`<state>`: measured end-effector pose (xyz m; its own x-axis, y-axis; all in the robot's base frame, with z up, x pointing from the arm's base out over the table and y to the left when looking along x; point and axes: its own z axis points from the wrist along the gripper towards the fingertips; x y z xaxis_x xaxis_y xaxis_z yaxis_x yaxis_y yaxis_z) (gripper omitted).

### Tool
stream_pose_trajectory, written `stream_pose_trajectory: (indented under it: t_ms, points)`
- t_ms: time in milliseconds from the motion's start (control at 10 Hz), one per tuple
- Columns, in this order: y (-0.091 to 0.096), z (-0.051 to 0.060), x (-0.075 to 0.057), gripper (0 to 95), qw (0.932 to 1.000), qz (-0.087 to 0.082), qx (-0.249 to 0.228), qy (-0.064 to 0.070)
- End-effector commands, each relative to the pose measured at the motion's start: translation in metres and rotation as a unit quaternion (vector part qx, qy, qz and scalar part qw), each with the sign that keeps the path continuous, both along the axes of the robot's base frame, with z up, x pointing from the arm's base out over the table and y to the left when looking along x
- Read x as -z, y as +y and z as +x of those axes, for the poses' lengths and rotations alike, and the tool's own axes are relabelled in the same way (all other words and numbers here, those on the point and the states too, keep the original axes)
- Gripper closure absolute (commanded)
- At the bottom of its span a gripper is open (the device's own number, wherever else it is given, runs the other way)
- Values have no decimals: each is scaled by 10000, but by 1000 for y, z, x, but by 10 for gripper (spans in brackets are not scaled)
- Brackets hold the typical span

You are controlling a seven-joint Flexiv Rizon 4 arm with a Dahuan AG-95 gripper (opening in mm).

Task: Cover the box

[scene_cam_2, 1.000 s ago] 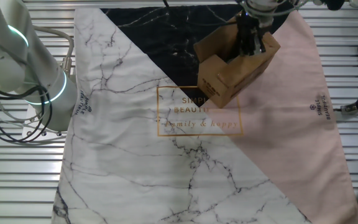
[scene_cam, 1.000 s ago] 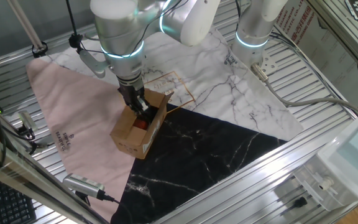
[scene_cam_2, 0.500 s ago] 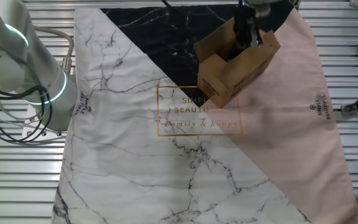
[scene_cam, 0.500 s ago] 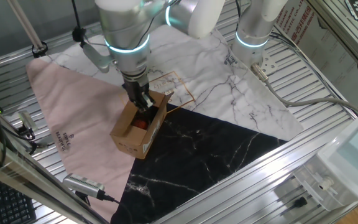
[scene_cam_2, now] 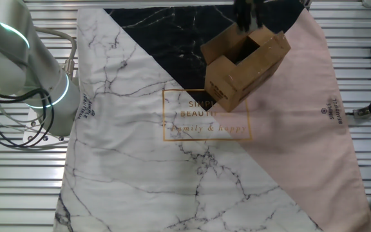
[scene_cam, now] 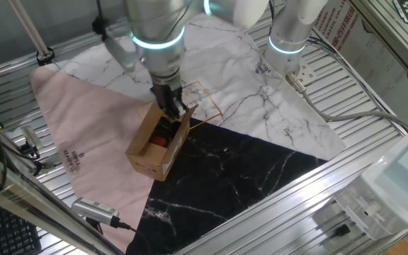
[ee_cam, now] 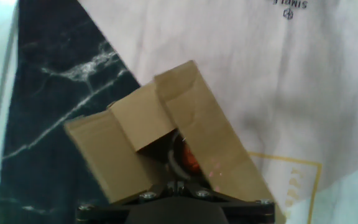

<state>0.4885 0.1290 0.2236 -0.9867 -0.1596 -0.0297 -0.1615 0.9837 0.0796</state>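
The box (scene_cam: pixel 154 147) is a small brown cardboard carton lying on the cloth where the pink and black parts meet. Its top is open and its flaps stand up. It also shows in the other fixed view (scene_cam_2: pixel 243 67) and in the hand view (ee_cam: pixel 160 140). A red object (scene_cam: pixel 160 140) lies inside, also seen in the hand view (ee_cam: pixel 188 158). My gripper (scene_cam: pixel 176 108) hangs just above the box's far end, by the raised end flap. Its fingers are together and hold nothing. In the other fixed view the gripper (scene_cam_2: pixel 245 16) is at the top edge, above the box.
The cloth has a pink part (scene_cam: pixel 83 127), a white marble part (scene_cam_2: pixel 140 161) and a black marble part (scene_cam: pixel 239 170). A second arm's base (scene_cam: pixel 289 35) stands at the back. A cylindrical tool (scene_cam: pixel 94 209) and cables lie at the left edge.
My gripper has risen out of the box's opening and shifted towards its far end. The box has not moved.
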Motion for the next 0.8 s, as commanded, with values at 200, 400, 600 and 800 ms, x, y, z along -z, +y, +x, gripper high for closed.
stream_pose_trajectory:
  t_ms: [200,400,600,800]
  points:
    - [1,3,3,950,10000,-31,62,38]
    - [1,3,3,950,10000,-38,52,38]
    - [2,4,4,950,9999,-53,13,86]
    - [2,4,4,950,10000,-42,-50,59]
